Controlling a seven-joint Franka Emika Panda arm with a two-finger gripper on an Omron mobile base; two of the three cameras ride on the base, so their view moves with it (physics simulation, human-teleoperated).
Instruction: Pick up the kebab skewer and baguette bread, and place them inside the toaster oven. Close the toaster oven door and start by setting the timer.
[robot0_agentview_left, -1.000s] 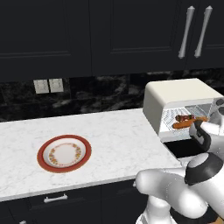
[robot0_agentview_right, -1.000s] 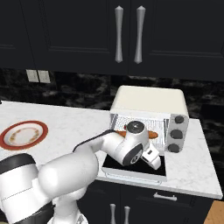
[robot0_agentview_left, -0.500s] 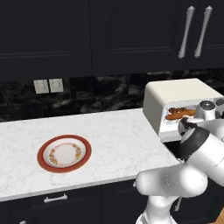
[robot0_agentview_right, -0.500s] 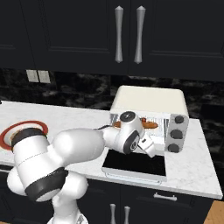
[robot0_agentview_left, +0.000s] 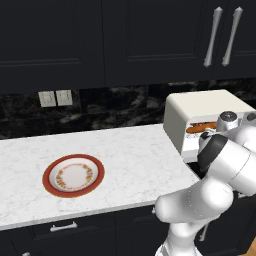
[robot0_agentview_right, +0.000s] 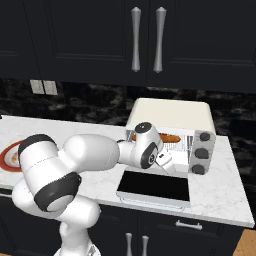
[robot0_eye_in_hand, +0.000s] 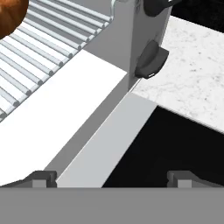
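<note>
At the right end of the marble counter (robot0_agentview_left: 125, 160), the cream toaster oven (robot0_agentview_right: 172, 117) stands with its dark glass door (robot0_agentview_right: 155, 186) folded down flat. On its wire rack (robot0_eye_in_hand: 48, 39) lies the orange-brown baguette (robot0_agentview_right: 167, 137), partly hidden by the robot's wrist; the kebab skewer cannot be made out clearly behind it. The gripper (robot0_eye_in_hand: 111, 177), fingers wide apart and empty, hovers over the door hinge beside a dark knob (robot0_eye_in_hand: 151, 61). A red-rimmed plate (robot0_agentview_left: 73, 175) sits far left.

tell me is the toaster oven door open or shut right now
Open. The toaster oven door lies flat on the counter in front of the toaster oven, and the baguette bread shows on the rack inside.
</note>
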